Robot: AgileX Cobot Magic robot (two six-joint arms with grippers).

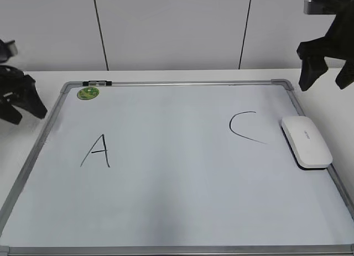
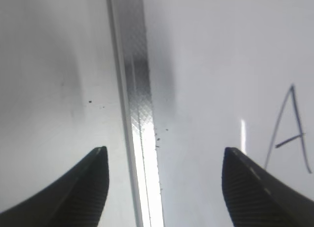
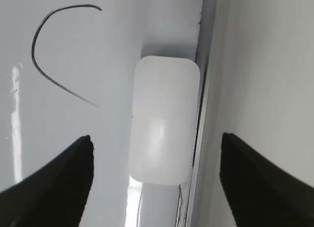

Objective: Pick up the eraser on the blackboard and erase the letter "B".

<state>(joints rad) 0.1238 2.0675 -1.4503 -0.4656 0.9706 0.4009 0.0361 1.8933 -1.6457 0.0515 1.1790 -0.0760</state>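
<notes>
Eraser (image 1: 306, 141) lies flat at the blackboard's (image 1: 166, 212) right edge, just beside the frame; no "B" visible btwn A and C. Right gripper (image 3: 154, 180) hangs above it, jaws wide, empty. Looks light, rigid, glossy top prob slippery, so pinch across the long sides.

A small round green magnet (image 1: 88, 93) sat near the far left corner of the writing surface. Just beside it, along the top edge, lay a short black-and-grey marker-like piece (image 1: 97, 83), too small to identify for certain. A handwritten black letter "A" (image 1: 97, 151) stood on the left half; a handwritten black letter "C" (image 1: 246, 127) stood on the right half. A white tabletop (image 1: 38, 82) lay underneath. Behind it rose a white panelled wall (image 1: 171, 29) with dark vertical seams.
</notes>
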